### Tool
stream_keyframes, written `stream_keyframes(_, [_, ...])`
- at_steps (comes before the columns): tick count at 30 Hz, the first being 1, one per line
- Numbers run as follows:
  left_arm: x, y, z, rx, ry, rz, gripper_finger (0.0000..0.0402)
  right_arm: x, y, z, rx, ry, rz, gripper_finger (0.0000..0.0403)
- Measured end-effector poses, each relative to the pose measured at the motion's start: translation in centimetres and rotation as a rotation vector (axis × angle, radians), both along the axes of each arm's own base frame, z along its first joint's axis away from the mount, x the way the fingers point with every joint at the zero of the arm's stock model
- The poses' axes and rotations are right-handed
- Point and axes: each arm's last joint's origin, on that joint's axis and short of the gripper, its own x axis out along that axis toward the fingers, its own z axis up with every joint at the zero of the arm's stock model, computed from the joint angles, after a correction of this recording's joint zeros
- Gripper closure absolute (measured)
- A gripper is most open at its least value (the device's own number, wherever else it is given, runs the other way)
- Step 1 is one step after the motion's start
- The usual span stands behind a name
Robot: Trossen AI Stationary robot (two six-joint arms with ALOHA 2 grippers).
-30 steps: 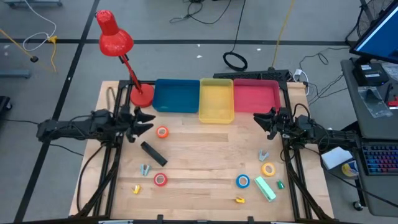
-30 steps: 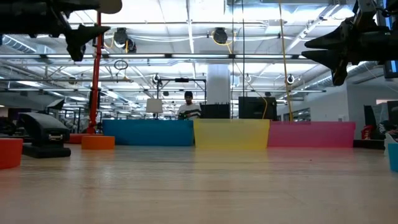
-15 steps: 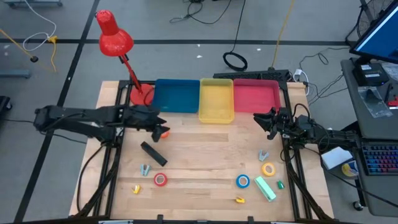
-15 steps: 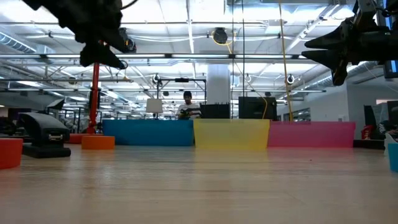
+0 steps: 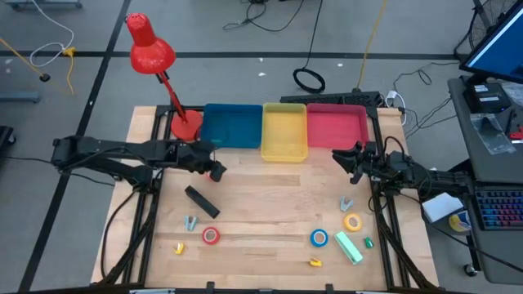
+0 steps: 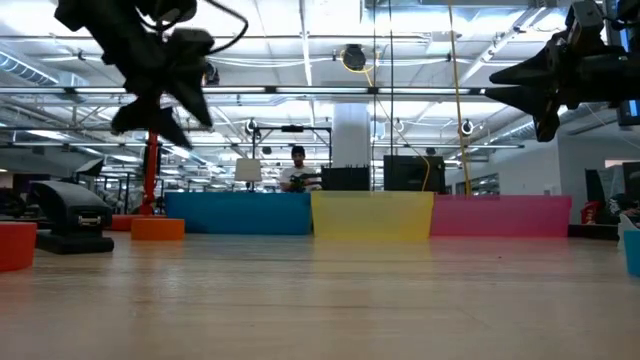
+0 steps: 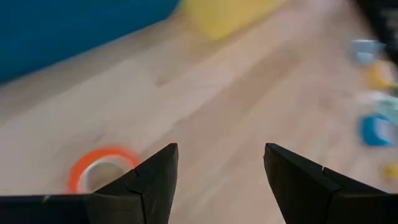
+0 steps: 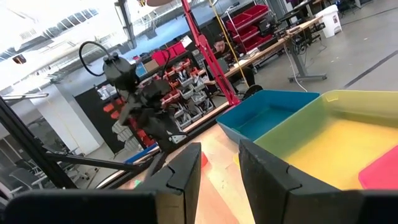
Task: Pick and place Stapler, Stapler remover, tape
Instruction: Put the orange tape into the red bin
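My left gripper [image 5: 214, 169] [image 7: 221, 171] hangs open above the orange tape roll [image 7: 101, 173] [image 6: 157, 228], which lies flat on the table in front of the blue bin. It touches nothing. My right gripper [image 5: 341, 157] [image 8: 219, 163] waits open in the air at the table's right side, in front of the pink bin. The black stapler [image 5: 201, 201] lies flat near the left gripper. Two grey staple removers [image 5: 190, 222] [image 5: 346, 204] and the red tape [image 5: 211, 236], blue tape [image 5: 319, 238] and yellow tape [image 5: 352, 222] lie toward the near edge.
Blue bin [image 5: 233, 126], yellow bin [image 5: 284, 131] and pink bin [image 5: 337, 125] stand in a row along the far edge. A red desk lamp [image 5: 185, 124] stands at the far left corner. A green piece [image 5: 349, 249] and small yellow pieces [image 5: 315, 262] lie near the near edge. A person shows in the room beyond.
My left arm has swung from the table's left edge toward the middle and come down, tipping its fingers toward the table, so that its gripper now stands over the orange tape. The right arm and all objects have kept still.
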Motion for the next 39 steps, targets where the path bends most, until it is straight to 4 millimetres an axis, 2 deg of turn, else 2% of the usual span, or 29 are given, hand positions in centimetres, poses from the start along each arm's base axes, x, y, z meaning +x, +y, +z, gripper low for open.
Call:
stream_keyframes(9, [-0.2, -0.5, -1.1, -0.070, 0.089, 0.123, 0.0163, 0.0, 0.0, -0.1, 0.002, 0.005, 0.000, 0.0300])
stream_keyframes(16, [-1.3, -0.4, -2.8, -0.062, 0.302, 0.253, 0.0163, 0.0, 0.0, -0.1, 0.003, 0.005, 0.001, 0.0300])
stream_keyframes(28, [0.2, -0.3, -4.7, -0.001, 0.397, 0.123, 0.0163, 0.1, 0.0, -0.2, 0.006, 0.028, 0.001, 0.0300])
stream_keyframes(39, [0.2, -0.3, -4.8, 0.017, 0.405, 0.109, 0.0163, 0.1, 0.0, -0.2, 0.006, 0.029, 0.001, 0.0300])
